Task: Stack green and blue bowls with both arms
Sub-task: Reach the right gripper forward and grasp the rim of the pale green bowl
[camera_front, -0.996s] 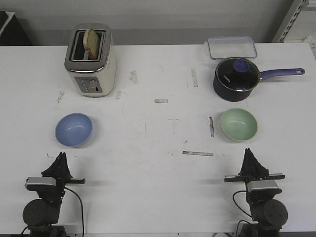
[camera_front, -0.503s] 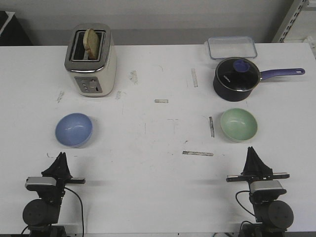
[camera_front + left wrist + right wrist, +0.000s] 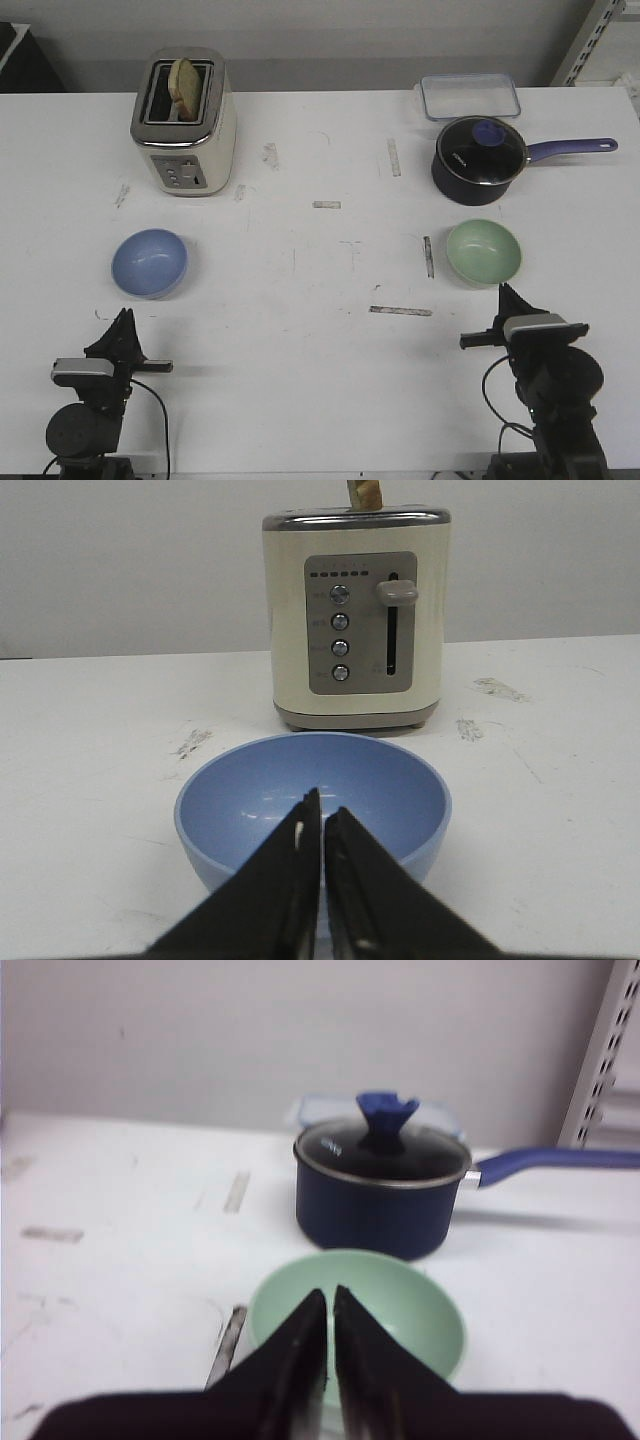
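Note:
The light blue bowl (image 3: 150,263) sits upright on the white table at the left; it also shows in the left wrist view (image 3: 350,780). The pale green bowl (image 3: 484,252) sits upright at the right, and shows in the right wrist view (image 3: 400,1305). My left gripper (image 3: 123,315) is shut and empty, on the near side of the blue bowl, apart from it (image 3: 322,815). My right gripper (image 3: 503,290) is shut and empty, raised just short of the green bowl's near rim (image 3: 329,1295).
A cream toaster (image 3: 185,122) with a slice of bread stands at the back left. A dark navy saucepan (image 3: 480,160) with a glass lid and a clear lidded container (image 3: 470,96) stand behind the green bowl. Tape strips mark the table (image 3: 300,330).
My right arm has lifted and moved forward towards the green bowl. The left arm and both bowls have not moved.

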Robot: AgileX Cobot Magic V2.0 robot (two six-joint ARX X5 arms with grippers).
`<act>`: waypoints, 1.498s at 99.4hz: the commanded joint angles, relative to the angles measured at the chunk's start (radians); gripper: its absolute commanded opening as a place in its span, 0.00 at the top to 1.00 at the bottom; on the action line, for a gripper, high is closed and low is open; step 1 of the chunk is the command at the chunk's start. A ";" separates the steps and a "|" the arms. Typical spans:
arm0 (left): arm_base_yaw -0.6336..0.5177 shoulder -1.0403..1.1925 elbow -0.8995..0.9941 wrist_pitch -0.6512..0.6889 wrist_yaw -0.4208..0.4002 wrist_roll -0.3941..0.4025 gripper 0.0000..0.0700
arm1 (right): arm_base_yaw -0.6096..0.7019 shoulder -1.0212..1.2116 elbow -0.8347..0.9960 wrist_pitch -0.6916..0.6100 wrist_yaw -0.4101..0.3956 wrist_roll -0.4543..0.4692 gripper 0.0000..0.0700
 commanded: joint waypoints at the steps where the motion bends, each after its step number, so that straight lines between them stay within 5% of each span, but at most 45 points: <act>1: 0.000 -0.002 -0.021 0.012 -0.002 -0.004 1.00 | 0.000 0.078 0.057 -0.040 0.005 0.049 0.99; 27: 0.000 -0.002 -0.021 0.012 -0.002 -0.004 1.00 | 0.000 0.374 0.278 -0.224 0.023 0.224 0.99; 52: 0.000 -0.002 -0.021 0.012 -0.002 -0.004 1.00 | -0.049 0.599 0.494 -0.463 0.013 0.232 0.99; 68: 0.000 -0.002 -0.021 0.013 -0.002 -0.004 1.00 | -0.140 0.726 0.613 -0.542 -0.098 0.230 0.98; 73: 0.000 -0.002 -0.021 0.012 -0.002 -0.004 1.00 | -0.170 0.768 0.650 -0.561 -0.140 0.230 0.88; 85: 0.000 -0.002 -0.021 0.012 -0.002 -0.004 1.00 | -0.216 0.866 0.735 -0.602 -0.196 0.229 0.44; 101: 0.000 -0.002 -0.021 0.012 -0.002 -0.004 1.00 | -0.280 0.985 0.821 -0.616 -0.217 0.199 0.37; 112: 0.000 -0.002 -0.021 0.012 -0.002 -0.004 1.00 | -0.301 1.059 0.843 -0.618 -0.227 0.175 0.22; 140: 0.000 -0.002 -0.021 0.012 -0.002 -0.004 1.00 | -0.322 1.219 0.843 -0.593 -0.243 0.142 0.24; 149: 0.000 -0.002 -0.021 0.012 -0.002 -0.004 1.00 | -0.322 1.247 0.843 -0.578 -0.243 0.143 0.45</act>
